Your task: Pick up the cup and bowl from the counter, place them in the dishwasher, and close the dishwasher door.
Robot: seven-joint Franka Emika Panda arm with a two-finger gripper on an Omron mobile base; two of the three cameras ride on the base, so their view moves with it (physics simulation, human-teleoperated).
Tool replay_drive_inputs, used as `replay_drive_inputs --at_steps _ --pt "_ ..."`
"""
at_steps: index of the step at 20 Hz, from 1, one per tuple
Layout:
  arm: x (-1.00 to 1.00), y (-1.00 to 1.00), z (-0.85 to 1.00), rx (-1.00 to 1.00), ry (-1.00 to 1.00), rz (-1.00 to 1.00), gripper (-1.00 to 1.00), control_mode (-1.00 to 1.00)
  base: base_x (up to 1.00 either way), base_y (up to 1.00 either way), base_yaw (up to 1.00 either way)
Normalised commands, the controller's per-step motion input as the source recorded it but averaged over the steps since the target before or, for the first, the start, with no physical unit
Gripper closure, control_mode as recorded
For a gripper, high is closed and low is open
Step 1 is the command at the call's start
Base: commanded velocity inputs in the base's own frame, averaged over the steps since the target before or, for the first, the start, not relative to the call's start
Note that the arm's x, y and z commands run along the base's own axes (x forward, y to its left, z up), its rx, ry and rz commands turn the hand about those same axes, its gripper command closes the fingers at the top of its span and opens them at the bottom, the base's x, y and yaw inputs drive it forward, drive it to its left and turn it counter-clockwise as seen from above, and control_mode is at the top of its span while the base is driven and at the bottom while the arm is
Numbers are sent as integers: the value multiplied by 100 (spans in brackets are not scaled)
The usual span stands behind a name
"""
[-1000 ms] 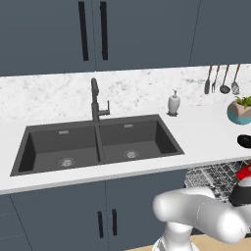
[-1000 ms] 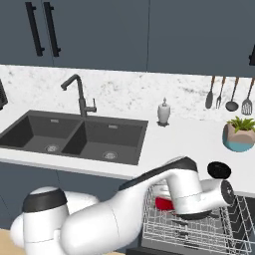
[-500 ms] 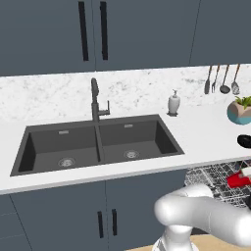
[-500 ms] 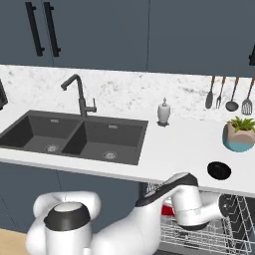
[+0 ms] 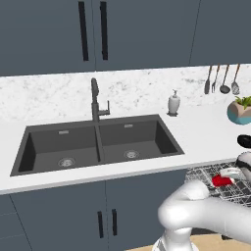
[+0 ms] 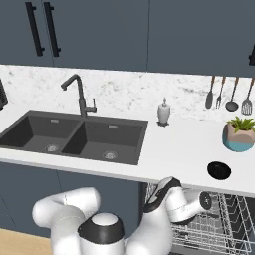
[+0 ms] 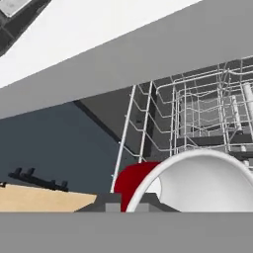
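The red cup point(image 5: 222, 181) hangs just over the silvery wire rack of the open dishwasher point(image 5: 203, 173), with my gripper point(image 5: 228, 175) shut on it. In the hand view the cup point(image 7: 132, 181) sits close in front of the fingertips, its pale rim curving to the right, and the rack point(image 7: 197, 106) lies beyond it under the counter's edge. The black bowl point(image 6: 219, 170) rests on the white counter point(image 6: 174, 149) to the right of the sink, above the dishwasher point(image 6: 229, 221). My arm covers the hand in the right base view. The dishwasher door lies open under the rack.
A dark double sink point(image 5: 98, 144) with a black faucet point(image 5: 95, 100) takes up the counter's left. A white soap dispenser point(image 5: 174, 103), a teal plant pot point(image 6: 239, 139) and hanging utensils point(image 6: 226, 94) stand along the back. Dark cabinet doors point(image 5: 105, 215) sit below.
The hand has shifted slightly with the red cup, still just over the dishwasher rack. The bowl has not moved.
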Motion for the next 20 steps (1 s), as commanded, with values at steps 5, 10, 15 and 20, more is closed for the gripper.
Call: replay_drive_inputs --at_steps 5,10,15,20 --pt "22 -44 -79 -11 1 -13 100 -100 0 0 0" --pt "8 -11 -76 -15 9 -9 100 -100 0 0 0" --pt "23 0 -47 -19 13 -3 100 -100 0 0 0" --pt "24 -2 -17 -12 4 -3 100 -100 0 0 0"
